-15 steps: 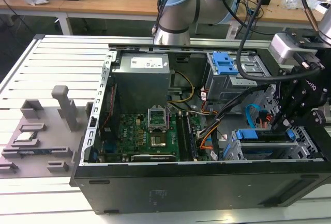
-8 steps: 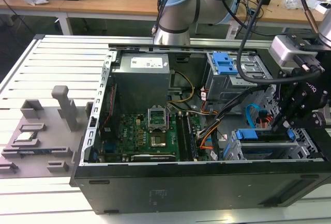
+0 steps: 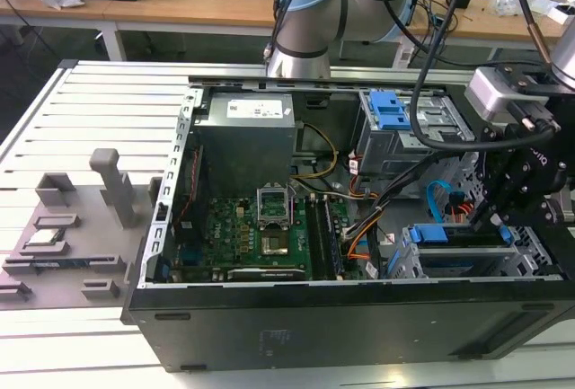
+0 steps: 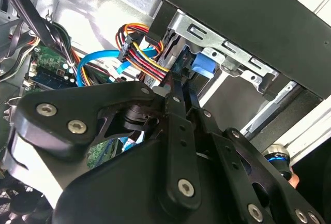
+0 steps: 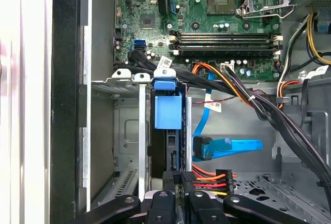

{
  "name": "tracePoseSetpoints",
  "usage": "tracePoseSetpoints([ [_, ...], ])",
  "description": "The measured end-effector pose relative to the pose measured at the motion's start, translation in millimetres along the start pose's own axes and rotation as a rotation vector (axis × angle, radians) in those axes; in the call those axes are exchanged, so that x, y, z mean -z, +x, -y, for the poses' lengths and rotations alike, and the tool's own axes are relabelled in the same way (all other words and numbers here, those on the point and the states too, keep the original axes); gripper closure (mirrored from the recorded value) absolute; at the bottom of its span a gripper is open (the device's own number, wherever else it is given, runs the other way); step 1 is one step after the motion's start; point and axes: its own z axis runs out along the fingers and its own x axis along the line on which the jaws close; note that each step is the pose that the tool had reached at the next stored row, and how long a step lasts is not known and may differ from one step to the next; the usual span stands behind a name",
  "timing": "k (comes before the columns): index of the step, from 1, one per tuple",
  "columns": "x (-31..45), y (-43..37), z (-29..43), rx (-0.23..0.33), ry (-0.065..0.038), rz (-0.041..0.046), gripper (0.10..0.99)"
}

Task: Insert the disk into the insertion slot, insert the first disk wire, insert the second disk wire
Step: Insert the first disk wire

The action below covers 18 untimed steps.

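Disk (image 3: 429, 234) sits in the insertion slot (image 3: 539, 254), at four o'clock in the exterior view. Jaws pinch the first disk wire (image 5: 212, 178) by its plug at the disk's end. The second disk wire (image 3: 436, 196) loops at the disk's twelve o'clock.

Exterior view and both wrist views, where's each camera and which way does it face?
Exterior view: off the arm, looking down into the open case; arm and pincer at the exterior view's right.
First wrist view: on the wrist, looking past the pincer at the disk and motherboard.
Second wrist view: behind the pincer, facing the insertion slot.
Both wrist views share the second disk wire.
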Motion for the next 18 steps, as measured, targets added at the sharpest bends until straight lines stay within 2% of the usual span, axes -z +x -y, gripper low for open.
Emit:
tracePoseSetpoints([
  [3, -0.4, 0.0, 0.0, 0.0, 0.0, 0.0007, 0.906],
  [4, -0.1, 0.0, -0.1, 0.0, 0.0, 0.0001, 0.843],
  [6, 4.6, 0.2, -0.2, 0.0, 0.0, 0.0002, 0.843],
  [8, 23.0, -1.3, -1.1, 0.0, 0.0, 0.0, 0.859],
  [9, 29.3, -3.0, -1.4, 0.0, 0.0, -0.0001, 0.925],
  [10, 33.4, -4.0, -1.6, 0.0, 0.0, 0.0001, 0.925],
  [11, 42.2, -6.0, -2.0, 0.0, 0.0, 0.0002, 0.98],
  [12, 46.7, -6.5, -2.2, 0.0, 0.0, -0.0002, 0.98],
  [14, 50.3, -6.3, -2.4, 0.0, 0.0, 0.0002, 0.98],
  [18, 50.5, -6.4, -2.4, 0.0, 0.0, 0.0, 0.98],
])
